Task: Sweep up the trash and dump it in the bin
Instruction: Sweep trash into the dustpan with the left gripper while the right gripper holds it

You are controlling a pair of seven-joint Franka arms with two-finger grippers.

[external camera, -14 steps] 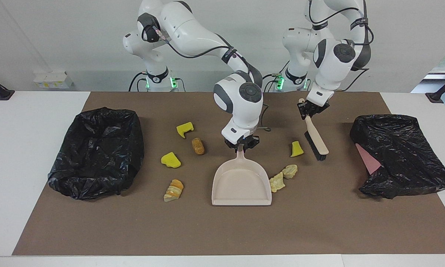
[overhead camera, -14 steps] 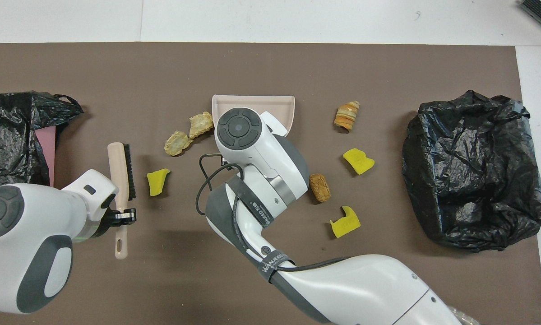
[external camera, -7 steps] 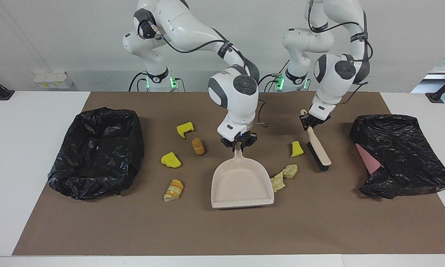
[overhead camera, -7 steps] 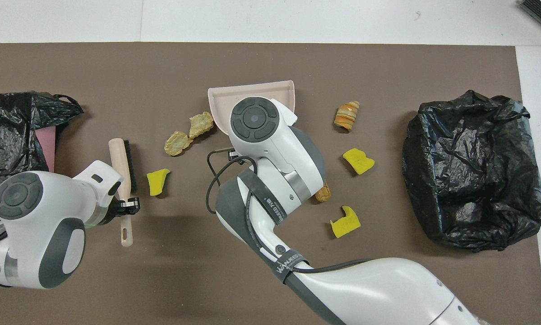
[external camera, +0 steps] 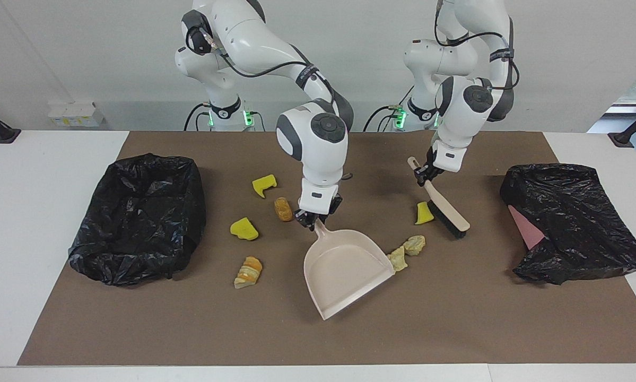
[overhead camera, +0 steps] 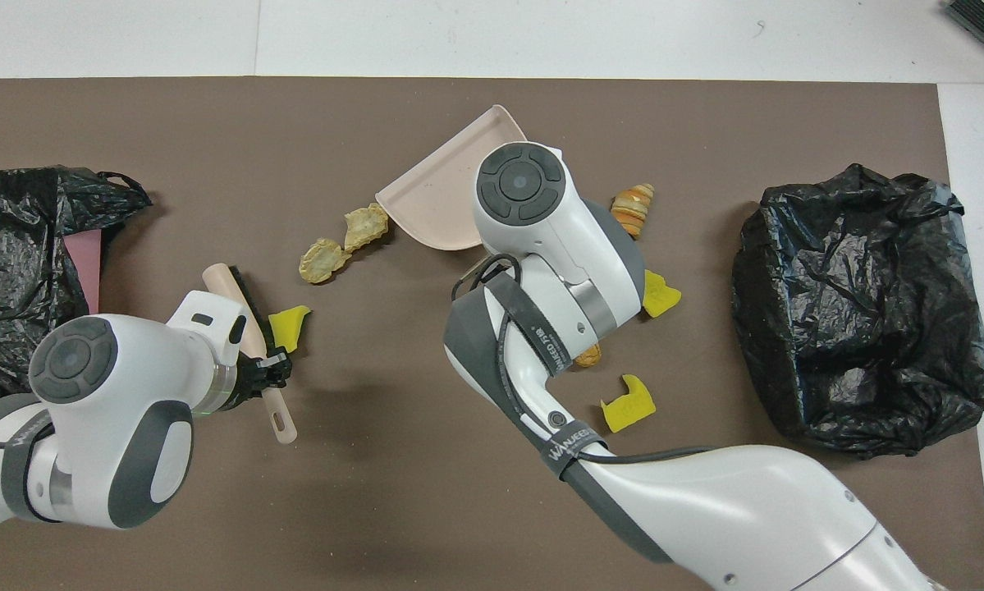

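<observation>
Brown matting covers the worktop, where the trash lies scattered round the dustpan. Right claw grips its handle; left claw grips the brush. Light, soft chunks probably roll: better swept than pinched.

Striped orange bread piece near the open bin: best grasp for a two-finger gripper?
Take the striped orange bread piece across its narrow middle, coming straight down from above. It lies flat on the mat, elongated, so pinching across the short width suits the jaws. It is clear of the dustpan and the open bin, leaving room for both fingers, probably.
</observation>
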